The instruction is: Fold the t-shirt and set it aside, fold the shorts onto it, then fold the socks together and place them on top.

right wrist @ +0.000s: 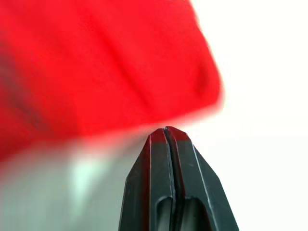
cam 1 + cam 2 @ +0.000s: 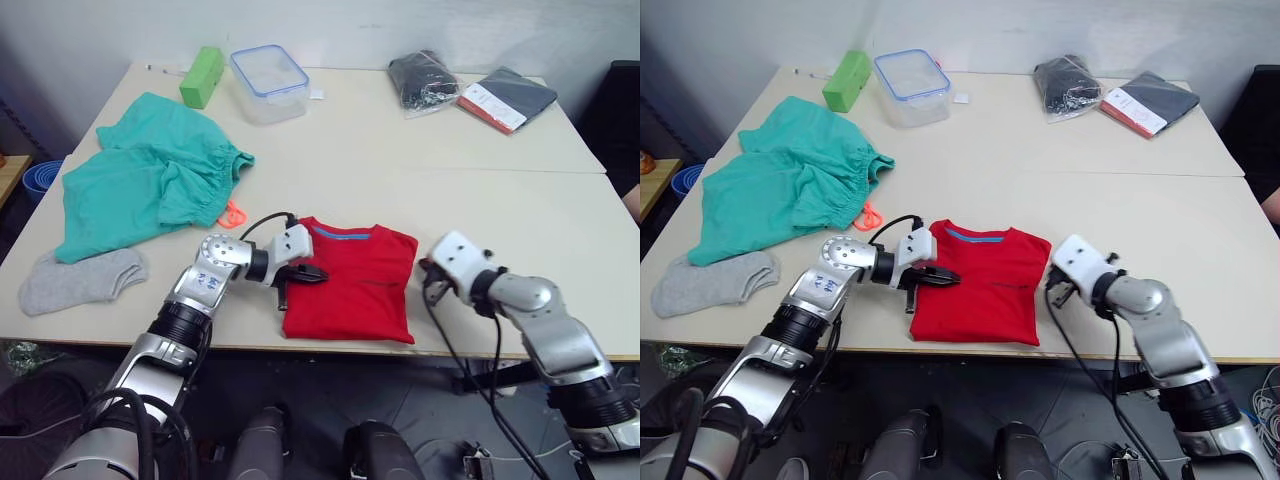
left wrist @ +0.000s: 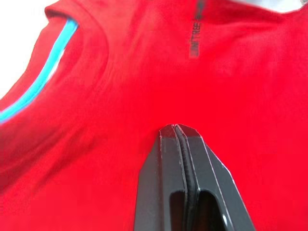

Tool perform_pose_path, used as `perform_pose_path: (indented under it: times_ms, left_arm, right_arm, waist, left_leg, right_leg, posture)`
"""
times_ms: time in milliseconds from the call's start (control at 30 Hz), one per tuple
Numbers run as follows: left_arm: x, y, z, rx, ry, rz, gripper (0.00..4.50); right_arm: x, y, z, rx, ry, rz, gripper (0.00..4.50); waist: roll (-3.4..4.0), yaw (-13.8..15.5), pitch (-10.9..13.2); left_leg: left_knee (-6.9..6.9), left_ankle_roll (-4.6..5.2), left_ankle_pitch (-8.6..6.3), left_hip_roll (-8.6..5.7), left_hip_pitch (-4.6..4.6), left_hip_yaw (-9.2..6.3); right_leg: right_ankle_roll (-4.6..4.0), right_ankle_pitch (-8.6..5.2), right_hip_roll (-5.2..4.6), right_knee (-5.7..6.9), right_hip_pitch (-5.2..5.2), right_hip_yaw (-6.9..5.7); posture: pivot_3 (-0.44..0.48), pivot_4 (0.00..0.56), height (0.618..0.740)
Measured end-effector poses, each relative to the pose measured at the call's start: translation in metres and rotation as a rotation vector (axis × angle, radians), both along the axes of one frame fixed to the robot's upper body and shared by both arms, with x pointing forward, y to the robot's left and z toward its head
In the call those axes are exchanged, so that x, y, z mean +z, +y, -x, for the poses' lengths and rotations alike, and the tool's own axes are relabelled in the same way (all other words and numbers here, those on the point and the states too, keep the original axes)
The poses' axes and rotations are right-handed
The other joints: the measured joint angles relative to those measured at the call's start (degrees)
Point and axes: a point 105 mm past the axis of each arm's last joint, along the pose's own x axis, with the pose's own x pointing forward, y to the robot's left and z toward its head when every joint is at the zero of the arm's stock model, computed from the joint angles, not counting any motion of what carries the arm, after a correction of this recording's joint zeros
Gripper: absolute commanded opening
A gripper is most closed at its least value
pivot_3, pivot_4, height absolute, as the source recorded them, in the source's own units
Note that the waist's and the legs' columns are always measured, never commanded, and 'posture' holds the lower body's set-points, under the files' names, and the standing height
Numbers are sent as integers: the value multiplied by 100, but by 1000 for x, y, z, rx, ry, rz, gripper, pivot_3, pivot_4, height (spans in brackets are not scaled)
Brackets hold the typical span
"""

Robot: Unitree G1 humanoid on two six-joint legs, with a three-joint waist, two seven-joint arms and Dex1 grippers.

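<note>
Here the table (image 2: pixel 520 200) carries everything, and the teal-green shorts (image 2: pixel 140 185) sprawl over its far left part, the orange drawstring (image 2: pixel 232 214) poking out at their near edge. The red t-shirt (image 2: pixel 350 280) lies folded into a rectangle at the near edge, centre, collar with its blue strip facing away; the left wrist view shows small dark lettering on the chest, too blurred to read with confidence. The grey socks (image 2: pixel 80 280) sit at the near left, just below the shorts. At the far side stand a clear box (image 2: pixel 268 82) with a blue rim, a green block (image 2: pixel 202 76), a black bag (image 2: pixel 422 82) and a dark booklet (image 2: pixel 506 98) with a red and white edge. The left gripper (image 2: pixel 305 272) rests over the shirt's left part, fingers (image 3: pixel 180 159) pressed together on nothing. The right gripper (image 2: pixel 1055 288) sits just beside the shirt's right edge, fingers (image 1: pixel 168 154) likewise closed and empty
</note>
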Motion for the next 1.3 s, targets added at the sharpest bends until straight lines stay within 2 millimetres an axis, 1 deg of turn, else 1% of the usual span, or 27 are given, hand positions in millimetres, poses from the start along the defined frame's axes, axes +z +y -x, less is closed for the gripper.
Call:
perform_pose_path:
  times_ms: [33,100,133,167,233,300,400,533,567,600,633,667,733,833,933,1067,1200,1300]
  left_arm:
    - [1,1,1,6,9,11,30]
    - [2,0,3,7,26,21,30]
    - [4,-1,5,1,32,33,30]
    - [7,-2,7,-10,40,50,200]
    - [20,-5,13,-36,43,103,627]
    - [38,-5,18,-69,18,150,1243]
    - [54,-4,27,-118,-2,185,2206]
    - [63,-3,36,-156,-16,192,3460]
    - [63,-2,36,-153,-19,190,3746]
    - [64,1,36,-145,-22,186,4124]
    - [64,4,36,-131,-27,188,4425]
    - [65,6,36,-120,-35,189,4466]
    - [65,8,37,-109,-42,189,4466]
    - [64,11,39,-90,-42,183,4466]
    - [65,15,41,-78,-46,183,4466]
    - [68,17,42,-54,-66,179,4466]
    - [69,22,43,-24,-78,169,4466]
    - [66,26,44,-2,-76,163,4500]
  right_arm:
    - [7,4,5,13,6,-85,0]
    - [26,14,15,67,5,-188,0]
    - [34,15,20,83,11,-228,0]
    - [40,14,26,92,35,-262,0]
    - [43,7,38,88,124,-315,368]
    - [41,1,49,67,260,-392,917]
    - [36,3,60,66,409,-468,1970]
    - [32,9,65,73,534,-526,3358]
    - [29,9,65,68,557,-539,3651]
    - [25,11,63,61,583,-555,4081]
    - [19,14,62,57,610,-572,4373]
    - [12,17,61,54,641,-578,4441]
    - [1,22,58,49,684,-601,4441]
    - [0,27,49,55,684,-618,4441]
    - [-1,39,41,88,684,-652,4441]
    - [1,73,21,150,706,-767,4441]
    - [1,90,11,184,698,-768,4441]
    - [-2,95,5,181,689,-778,3791]
  waist:
    - [3,-16,1]
    - [9,-39,3]
    - [10,-37,3]
    - [10,-24,4]
    - [10,-4,4]
    - [10,4,4]
    - [11,-1,4]
    - [14,-39,4]
    - [14,-37,4]
    - [14,-39,4]
    - [14,-42,4]
    - [14,-44,4]
    - [15,-42,5]
    - [12,-63,3]
    - [8,-145,1]
    - [-1,-269,-5]
    - [-1,-307,-5]
    - [-6,-304,-8]
  left_leg:
    - [-4,-1,0,2,-2,1]
    - [-6,-1,1,2,-3,1]
    - [-6,-1,0,2,-4,0]
    - [-6,-1,0,1,-8,-2]
    - [-6,1,-1,1,-10,-5]
    - [-4,3,-2,0,-10,-8]
    - [-6,3,-2,0,-10,-7]
    - [-14,2,-1,1,-8,-4]
    - [-14,2,-1,0,-8,-5]
    - [-14,2,-1,0,-9,-4]
    - [-14,2,-1,0,-9,-4]
    - [-14,2,-1,-1,-10,-3]
    - [-14,3,-2,-2,-10,-1]
    - [-13,3,-2,1,-8,-2]
    - [-16,2,-1,2,0,-2]
    - [-45,-12,7,6,13,2]
    - [-61,-18,11,6,21,7]
    - [-68,-18,12,7,32,12]
  right_leg:
    - [0,0,1,1,-4,3]
    - [0,0,3,1,-6,2]
    - [0,0,3,0,-5,1]
    - [0,0,2,-2,-5,1]
    - [0,0,1,-10,-2,0]
    - [-1,0,-1,-11,0,-2]
    - [-1,0,-1,-10,-1,-1]
    - [-1,0,1,-11,-5,0]
    - [-1,0,1,-10,-4,0]
    - [-1,0,1,-11,-5,0]
    - [-1,0,1,-11,-5,0]
    - [-1,0,0,-11,-8,1]
    - [-1,0,0,-10,-8,2]
    - [-1,1,1,-9,-6,2]
    - [-1,0,2,-6,-2,3]
    - [-6,3,9,-1,-9,9]
    - [-6,2,10,-3,-11,13]
    - [-6,2,10,-4,-7,18]
  posture:
    - [0,150,740]
    - [0,150,740]
    - [0,150,740]
    - [0,150,740]
    - [0,150,740]
    - [0,150,740]
    - [0,150,740]
    - [0,150,740]
    - [0,150,740]
    - [0,150,740]
    - [0,150,740]
    - [0,150,740]
    - [0,150,740]
    - [0,150,740]
    - [0,150,740]
    - [0,150,740]
    - [0,150,740]
    - [0,150,740]
